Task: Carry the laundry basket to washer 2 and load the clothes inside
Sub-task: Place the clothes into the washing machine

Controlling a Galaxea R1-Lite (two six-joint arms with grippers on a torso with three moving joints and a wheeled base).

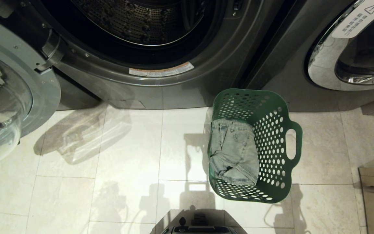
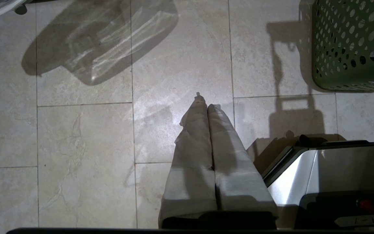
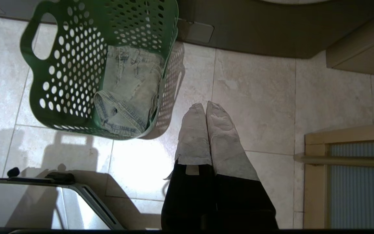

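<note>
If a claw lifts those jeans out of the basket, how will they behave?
Probably floppy: the jeans lie folded and creased in the basket, so they would likely unfold and hang from the grip. Denim looks fairly heavy for its size and not slippery. The basket seems light and might shift if the cloth snags on it.

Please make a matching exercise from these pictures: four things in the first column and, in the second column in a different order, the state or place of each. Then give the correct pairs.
Things:
1. laundry basket
2. clothes
3. washer door
4. right gripper

States or places:
A. swung open, on the left
B. shut and empty, above the floor tiles
C. standing on the floor in front of the washers
D. lying folded inside the basket

Pairs: 1-C, 2-D, 3-A, 4-B
</note>
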